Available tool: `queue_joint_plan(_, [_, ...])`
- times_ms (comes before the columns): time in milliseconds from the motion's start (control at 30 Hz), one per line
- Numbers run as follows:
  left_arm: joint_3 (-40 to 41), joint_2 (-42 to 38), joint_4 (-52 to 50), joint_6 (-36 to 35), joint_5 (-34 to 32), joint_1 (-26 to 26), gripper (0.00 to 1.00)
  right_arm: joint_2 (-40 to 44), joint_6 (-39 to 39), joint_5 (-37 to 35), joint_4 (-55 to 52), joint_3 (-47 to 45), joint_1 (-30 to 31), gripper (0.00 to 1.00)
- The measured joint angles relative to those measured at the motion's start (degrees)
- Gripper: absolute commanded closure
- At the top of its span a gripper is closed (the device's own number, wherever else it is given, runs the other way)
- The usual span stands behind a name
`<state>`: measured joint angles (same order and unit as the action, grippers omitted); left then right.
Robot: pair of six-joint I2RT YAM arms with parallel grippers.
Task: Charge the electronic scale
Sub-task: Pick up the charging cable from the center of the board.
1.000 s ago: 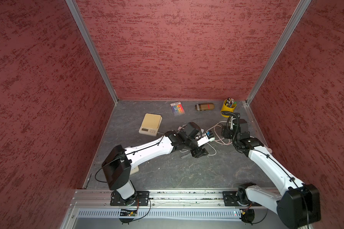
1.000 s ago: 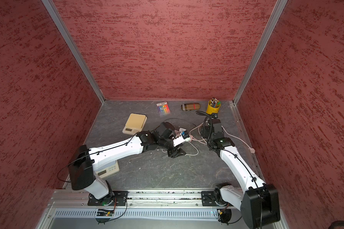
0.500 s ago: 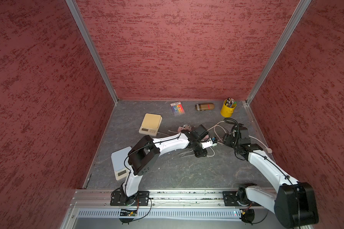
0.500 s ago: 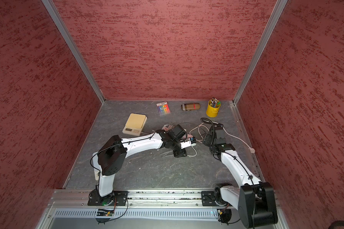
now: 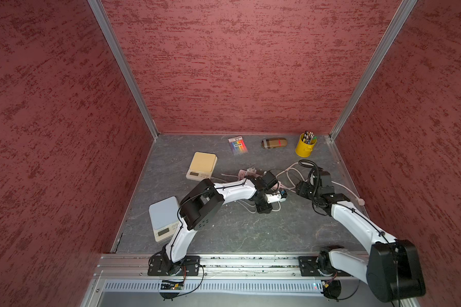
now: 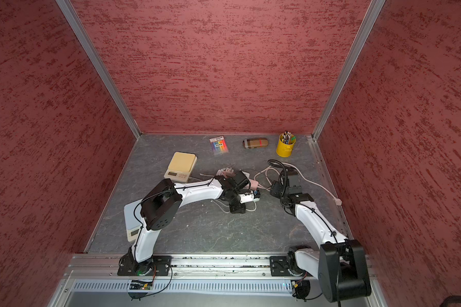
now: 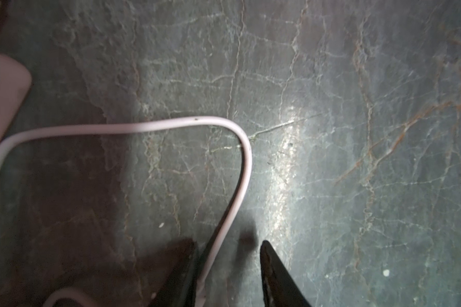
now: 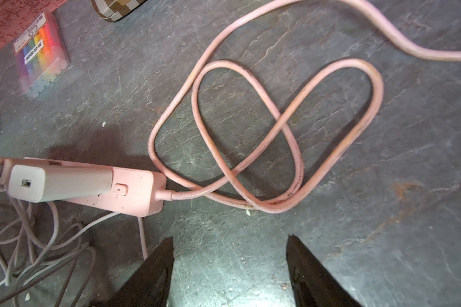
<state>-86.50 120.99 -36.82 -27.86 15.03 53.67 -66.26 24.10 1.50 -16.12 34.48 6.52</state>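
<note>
Two electronic scales show in both top views: a beige-topped scale [image 5: 201, 166] at the back and a pale blue-topped scale [image 5: 163, 216] at the front left, partly behind my left arm. A pink power strip [image 8: 133, 190] carries a white charger block [image 8: 56, 183]. The thin white charging cable [image 7: 186, 123] loops over the floor and runs between the fingers of my left gripper [image 7: 228, 241], against one finger [image 7: 181, 268]; the jaws stand apart, not clamped. My right gripper [image 8: 230, 236] is open over bare floor beside the strip's end.
The strip's thick pink cord [image 8: 290, 133] lies coiled ahead of my right gripper. A tangle of thin cable [image 8: 32, 239] sits by the strip. A marker pack [image 5: 238, 144], a plaid case [image 5: 274, 143] and a yellow pen cup [image 5: 305, 146] line the back wall.
My left arm's elbow has swung right and forward, uncovering the front scale; its gripper stayed over the cable and its jaws narrowed. The right gripper's jaws narrowed slightly.
</note>
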Motion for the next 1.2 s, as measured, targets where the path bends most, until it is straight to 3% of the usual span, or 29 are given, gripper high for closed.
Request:
queue_joint_plan(133, [0.04,0.07,0.07,-1.6,-0.66,0.13,0.77,1.03,0.0,1.55,0.15,-0.79,0.0,0.34])
queue_joint_plan(333, [0.52,-0.04,0.81,-3.21,-0.98,0.68,1.0,1.4,2.8,5.97,1.77,-3.28,0.0,0.34])
queue_joint_plan(600, [5.14,-4.13,2.01,-2.91,0.33,0.76,1.0,2.71,10.16,14.67,6.8,-7.8,0.0,0.34])
queue_joint_plan(967, [8.5,-17.2,8.37,6.32,7.34,-4.28,1.0,9.35,23.5,25.51,14.47,-10.78,1.18,0.32])
queue_joint_plan(1200, [9.01,-18.99,11.15,10.95,9.09,-4.63,1.0,9.66,29.81,27.91,19.04,-10.51,5.84,0.32])
